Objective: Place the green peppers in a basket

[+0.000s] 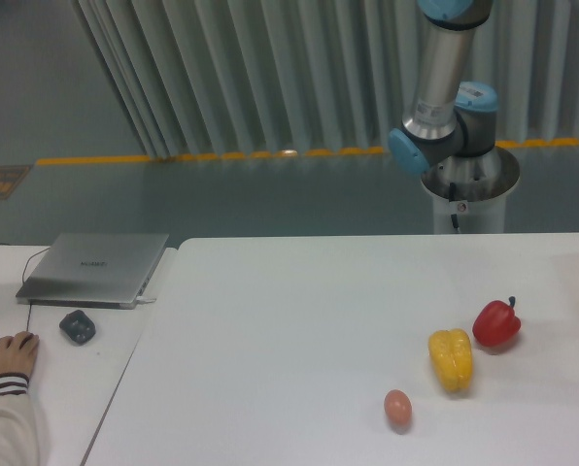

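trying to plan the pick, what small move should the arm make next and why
Probably hold position rather than descend. No green pepper shows on the table; only a yellow pepper, a red pepper and an egg lie there. No basket can be made out, and the gripper is out of frame; only the arm shows.

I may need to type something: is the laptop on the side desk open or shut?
Shut. The laptop lies flat on the side desk, lid down, with no screen or keyboard showing.
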You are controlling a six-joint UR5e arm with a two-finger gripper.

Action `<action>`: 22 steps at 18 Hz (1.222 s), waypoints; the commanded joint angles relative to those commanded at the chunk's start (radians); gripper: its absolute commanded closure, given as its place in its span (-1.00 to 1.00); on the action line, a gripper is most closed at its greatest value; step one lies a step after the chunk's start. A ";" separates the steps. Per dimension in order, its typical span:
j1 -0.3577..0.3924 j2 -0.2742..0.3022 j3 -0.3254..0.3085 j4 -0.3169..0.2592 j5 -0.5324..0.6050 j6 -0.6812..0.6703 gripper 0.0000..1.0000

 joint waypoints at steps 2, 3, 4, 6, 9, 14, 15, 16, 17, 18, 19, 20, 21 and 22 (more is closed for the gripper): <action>-0.025 0.008 0.017 -0.081 0.018 0.003 -1.00; -0.031 0.009 0.023 -0.110 0.037 0.003 -1.00; -0.046 0.014 0.028 -0.140 0.046 0.003 -1.00; -0.090 0.017 0.028 -0.163 0.048 0.003 -1.00; -0.140 0.035 0.023 -0.201 0.054 -0.011 -1.00; -0.196 0.017 0.014 -0.194 0.090 -0.023 -1.00; -0.198 0.015 0.014 -0.194 0.089 -0.023 -1.00; -0.198 0.017 0.014 -0.194 0.089 -0.023 -1.00; -0.198 0.015 0.014 -0.194 0.087 -0.023 -1.00; -0.198 0.015 0.014 -0.194 0.083 -0.023 -1.00; -0.198 0.015 0.014 -0.194 0.081 -0.023 -1.00; -0.198 0.015 0.014 -0.194 0.080 -0.022 -1.00; -0.198 0.015 0.014 -0.194 0.080 -0.022 -1.00; -0.198 0.015 0.014 -0.194 0.078 -0.020 -1.00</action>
